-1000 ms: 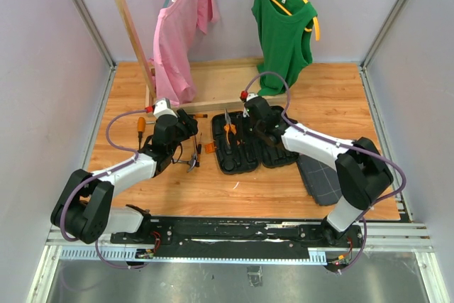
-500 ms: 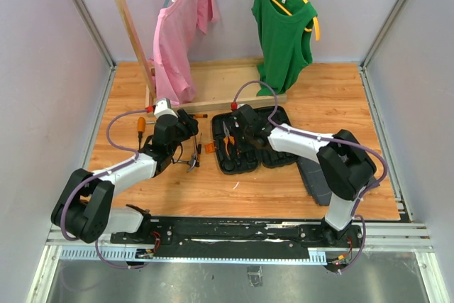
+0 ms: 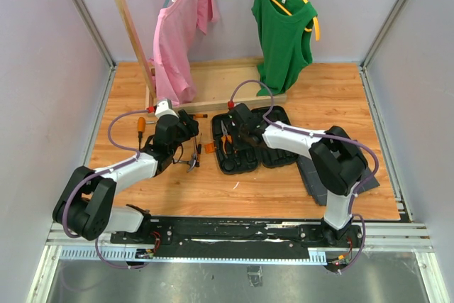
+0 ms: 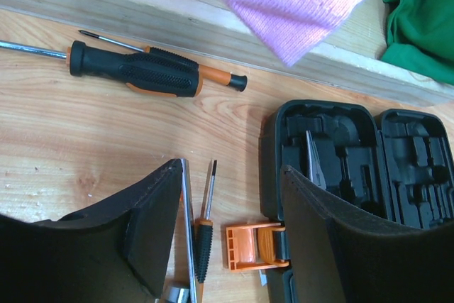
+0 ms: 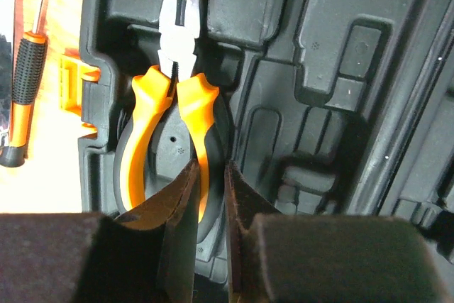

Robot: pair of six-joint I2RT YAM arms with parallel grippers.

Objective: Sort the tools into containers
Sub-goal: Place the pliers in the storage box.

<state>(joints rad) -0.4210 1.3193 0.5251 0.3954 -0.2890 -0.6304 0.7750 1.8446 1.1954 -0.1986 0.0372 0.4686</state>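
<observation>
1. Pliers (image 5: 188, 97): lying in the left half of the case (image 5: 333, 69). Likely stiff and weighty; best held by the orange handles.
2. Right hand (image 5: 211, 175): clenched over the pliers' handles, nothing seen held.
3. Left hand (image 4: 230, 172): released, left of case, above small screwdriver (image 4: 204, 235).
4. Left wrist view alone shows large screwdriver (image 4: 142, 72) far-left of case.

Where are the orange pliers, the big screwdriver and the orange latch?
orange pliers (image 5: 145, 104), right wrist view, left handle.
big screwdriver (image 4: 135, 72), left wrist view, black grip.
orange latch (image 4: 255, 245), left wrist view, flat middle.
</observation>
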